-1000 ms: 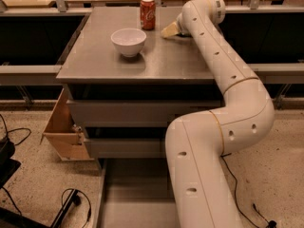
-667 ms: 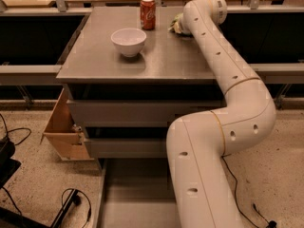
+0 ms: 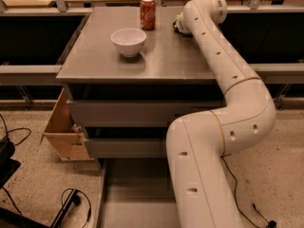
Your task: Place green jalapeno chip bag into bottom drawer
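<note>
The green jalapeno chip bag (image 3: pixel 177 23) shows only as a small green and pale sliver at the back right of the grey table top (image 3: pixel 161 56); the arm hides the rest. My gripper (image 3: pixel 182 28) is at the bag, behind the white wrist of the arm, which reaches over the table's right side. The bottom drawer (image 3: pixel 135 194) is pulled out at the foot of the cabinet, its flat grey floor bare on the left; the arm's base covers its right part.
A white bowl (image 3: pixel 128 41) and a red soda can (image 3: pixel 147 13) stand on the table, left of the bag. Two grey drawers (image 3: pixel 137 112) above the bottom one are closed. A tan wooden box (image 3: pixel 64 127) juts out at the cabinet's left. Cables lie on the floor (image 3: pixel 71 201).
More of the bag showed beside the wrist a second ago; now the wrist covers nearly all of it. The bowl, can and drawers have not moved.
</note>
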